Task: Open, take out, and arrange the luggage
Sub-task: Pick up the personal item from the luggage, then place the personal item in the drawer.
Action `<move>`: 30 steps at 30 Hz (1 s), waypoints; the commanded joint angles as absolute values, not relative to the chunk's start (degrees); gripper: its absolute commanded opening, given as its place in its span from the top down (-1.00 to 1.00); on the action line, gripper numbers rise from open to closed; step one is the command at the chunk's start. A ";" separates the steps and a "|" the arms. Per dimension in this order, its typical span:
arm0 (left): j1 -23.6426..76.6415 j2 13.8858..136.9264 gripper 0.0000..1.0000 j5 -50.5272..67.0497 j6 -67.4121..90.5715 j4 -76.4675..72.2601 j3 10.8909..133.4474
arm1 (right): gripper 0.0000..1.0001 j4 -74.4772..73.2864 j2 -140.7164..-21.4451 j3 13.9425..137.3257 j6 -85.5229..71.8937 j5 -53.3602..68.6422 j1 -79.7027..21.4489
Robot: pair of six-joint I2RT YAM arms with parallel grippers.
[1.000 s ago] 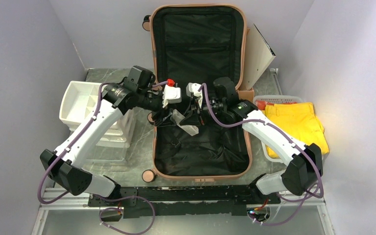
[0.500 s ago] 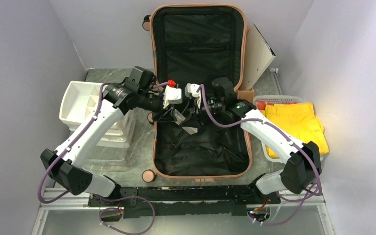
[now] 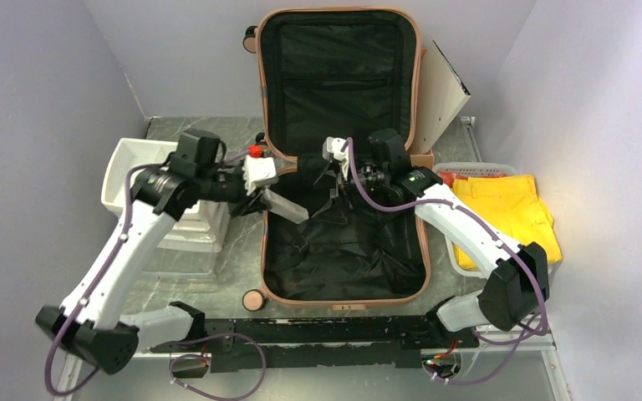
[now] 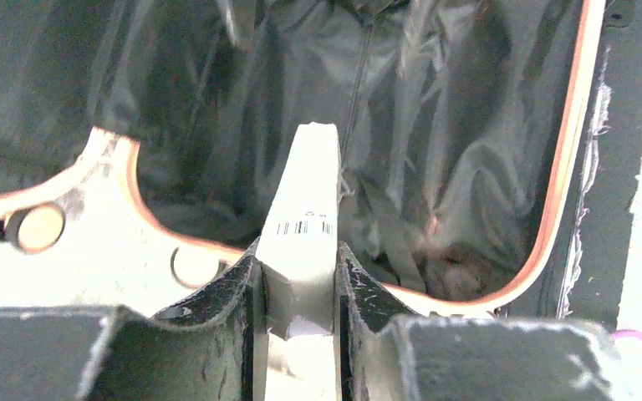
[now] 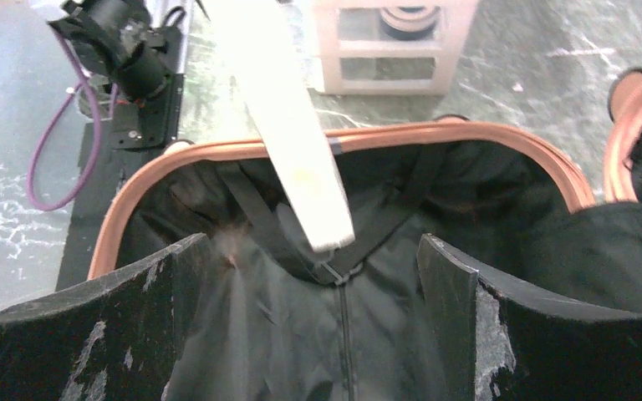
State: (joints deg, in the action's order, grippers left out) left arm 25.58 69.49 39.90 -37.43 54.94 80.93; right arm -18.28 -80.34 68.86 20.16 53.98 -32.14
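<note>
**Clamping a white packet at the suitcase's left rim**

Far left on the marbled table (image 3: 242, 251) sits a white bin (image 3: 129, 180) with a clear drawer unit (image 3: 192, 238) just beside it, and the left arm reaches across above both. The left gripper (image 4: 297, 251) is closed tight on a flat white packet (image 3: 288, 207), which juts out over the left edge of the suitcase (image 3: 343, 302). The suitcase fills the middle of the table, opened: its base lies flat with the black lining up, and its lid stands against the back wall. The right gripper (image 5: 313, 251) hangs over the base near the hinge, facing the packet but apart from it. Right of the lid a pale board (image 3: 445, 92) leans above a tan box (image 3: 422, 160). Further right, a white basket (image 3: 476, 169) carries a yellow garment (image 3: 506, 209).

The left wrist view adds what the overhead one cannot — both fingers (image 4: 226, 305) press the packet's broad faces. A barcode label shows on the packet's narrow edge, and the salmon rim and a wheel (image 4: 38, 227) lie below. The right wrist view shows that gripper's jaws spread wide with nothing between them — only lining and black straps (image 5: 259, 225) underneath. The packet's free end slants in from above, and the drawer unit stands beyond the rim.
</note>
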 commanded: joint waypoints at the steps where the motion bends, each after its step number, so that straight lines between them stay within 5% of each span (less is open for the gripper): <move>1: 21.95 60.41 0.90 36.31 -38.03 58.56 77.29 | -0.99 -18.81 -78.11 70.56 21.56 51.37 -30.08; 12: 18.49 46.18 0.90 13.64 -36.90 69.20 70.18 | -1.00 -15.99 -77.27 67.95 20.97 50.89 -29.27; 30: 18.32 49.04 0.90 -9.77 -44.24 80.53 67.30 | -0.99 -14.85 -73.70 65.57 22.76 50.75 -29.27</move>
State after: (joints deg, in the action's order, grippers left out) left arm 18.57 48.40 -1.48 -40.51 78.94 68.38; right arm -17.39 -75.61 65.82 21.54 50.00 -29.28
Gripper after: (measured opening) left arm 0.296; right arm 0.994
